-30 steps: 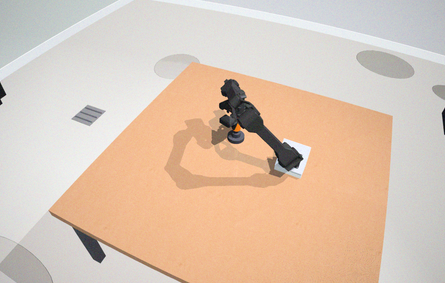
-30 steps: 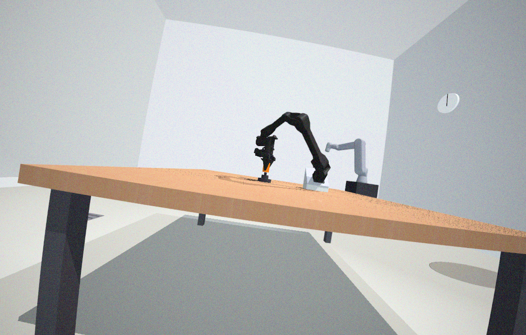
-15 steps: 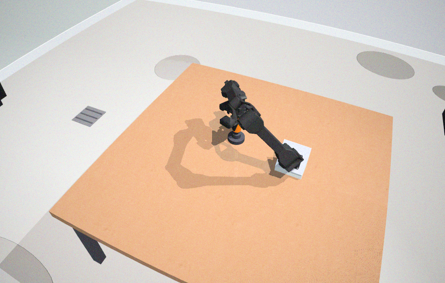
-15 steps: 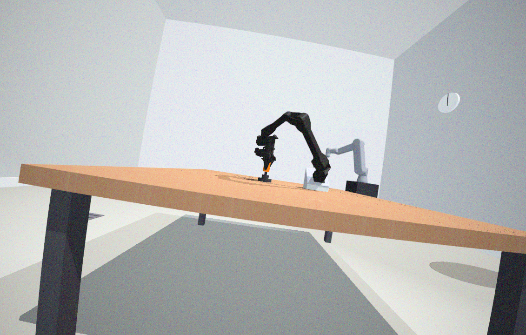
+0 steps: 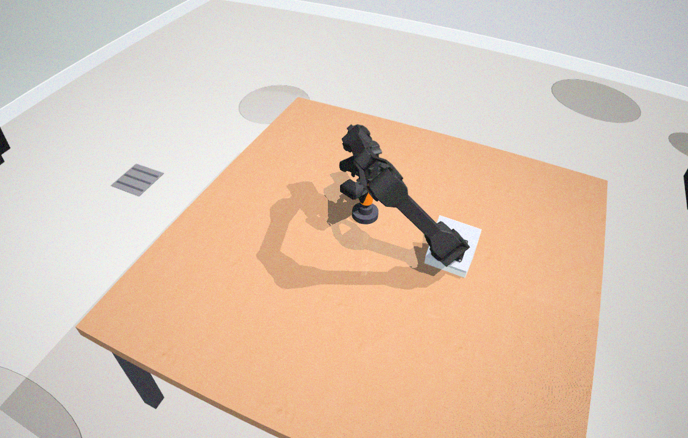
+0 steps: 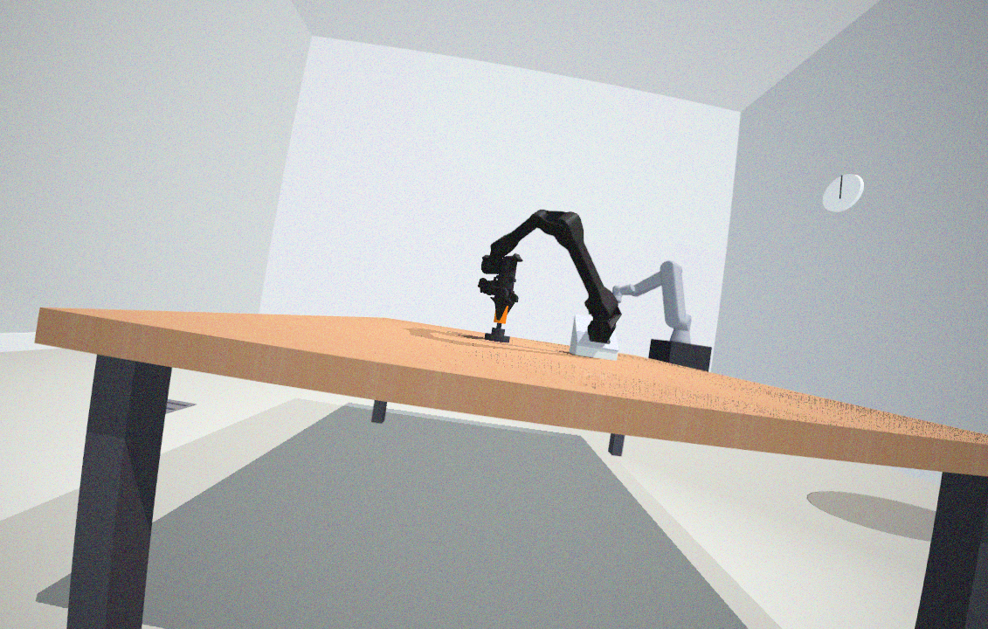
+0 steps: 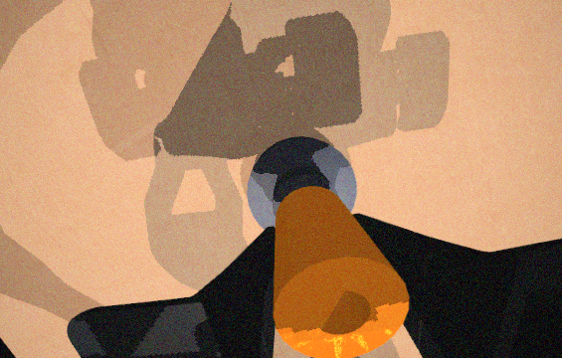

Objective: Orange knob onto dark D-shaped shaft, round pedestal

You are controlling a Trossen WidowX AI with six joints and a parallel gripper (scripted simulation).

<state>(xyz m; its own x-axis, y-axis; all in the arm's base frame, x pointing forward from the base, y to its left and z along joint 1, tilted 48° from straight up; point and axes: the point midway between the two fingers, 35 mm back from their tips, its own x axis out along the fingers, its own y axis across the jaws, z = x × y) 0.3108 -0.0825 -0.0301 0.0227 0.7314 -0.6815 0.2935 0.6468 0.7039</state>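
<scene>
Wrist view is giving me the best look here: the black gripper [image 5: 366,191] [image 6: 500,311] [image 7: 313,228] is pinching the orange knob [image 5: 367,199] [image 6: 502,317] [image 7: 330,239] between its 2 fingers, 1 on each side. The knob is sitting directly above the round pedestal [image 5: 364,216] [image 6: 496,337] [image 7: 342,184], with a bit of dark shaft [image 6: 499,325] showing under it in the exterior view, so it isn't down on the base. Whether the shaft's tip is already inside the hole, I can't tell.

As for handling, I'm guessing the knob is light and stiff, some hard plastic, not very fragile. Its side is looking smooth and round, so it could be slipping or twisting in the grip if the hole is catching on the shaft. The current hold, across the sides with the top face left free, is looking right to me. I'd be turning it slowly with only light downward pressure until the flats match, then pushing down. The top is showing a dark D-shaped mark, maybe handy for judging rotation. Brands, labels, writing? I'm seeing 0 that I can read on the knob, pedestal or arm [image 5: 416,209] [image 6: 587,262].
</scene>
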